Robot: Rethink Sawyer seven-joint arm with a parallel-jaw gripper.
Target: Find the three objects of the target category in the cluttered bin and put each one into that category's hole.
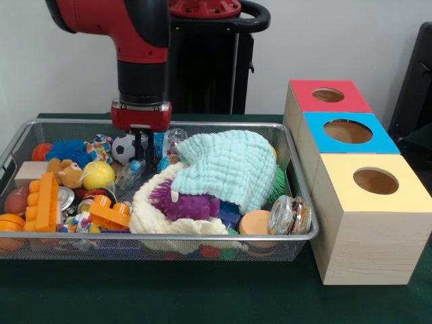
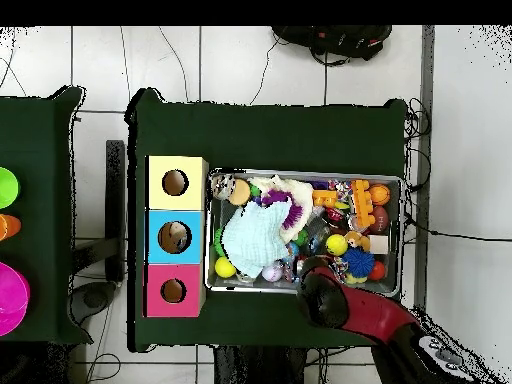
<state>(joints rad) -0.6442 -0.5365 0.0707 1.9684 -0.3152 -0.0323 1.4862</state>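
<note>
1. The red and black arm (image 1: 135,40) enters from the upper left of the front view and hangs over the rear part of the wire bin (image 1: 297,236).
2. The gripper (image 1: 140,150) sits low among the toys, just right of a small soccer ball (image 1: 123,147). Its dark fingers stand narrow, close together; whether they hold anything cannot be told.
3. The bin fills the lower left and centre of the front view. A pale blue cloth (image 1: 229,167) lies at centre, over a cream cloth (image 1: 152,216) and a purple spiky toy (image 1: 179,202).
4. Left of the cloths lie a yellow ball (image 1: 98,174), a blue spiky ball (image 1: 67,150), a small teddy bear (image 1: 66,173), orange building blocks (image 1: 46,201) and a basketball (image 1: 9,224).
5. A clear round jar (image 1: 290,214) rests at the bin's front right corner, beside an orange disc (image 1: 255,221).
6. Three wooden boxes stand in a row just right of the bin, each with a round hole on top: red (image 1: 327,96) farthest back, blue (image 1: 347,131) in the middle, yellow (image 1: 375,182) nearest.
7. In the overhead view the boxes (image 2: 175,236) line the bin's left side and the arm (image 2: 345,305) covers the bin's lower edge.
</note>
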